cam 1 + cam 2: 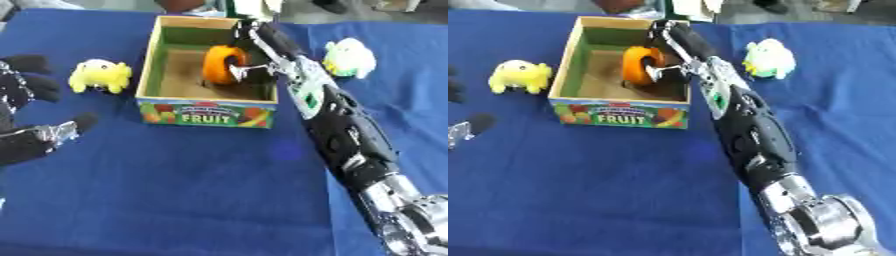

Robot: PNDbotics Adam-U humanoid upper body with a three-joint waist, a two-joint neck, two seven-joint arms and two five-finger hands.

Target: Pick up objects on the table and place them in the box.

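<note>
Blue table cloth (192, 190) under everything, spread wide below my reaching arm.

My right arm (754, 135) runs up from the lower right corner, long and black with silver joints, over the right wall of the box.

Box (206, 114): open-topped, green inside walls, brown floor, "FRUIT" printed on the near face. It sits just left of my right forearm, and my right hand is down inside it.

My right hand (248, 67) is in the box, fingers curled round the orange object (219, 62). That orange, rounded thing is held near the middle of the box, low down; I cannot tell whether it touches the floor.

My left hand (26, 115) shows at the left edge, fingers spread and relaxed, holding nothing, well apart from the box.

Pale green and white soft toy (769, 58) lies on the cloth just right of my right wrist, outside the box.

Yellow soft toy (101, 75) lies left of the box, between it and my left hand.
</note>
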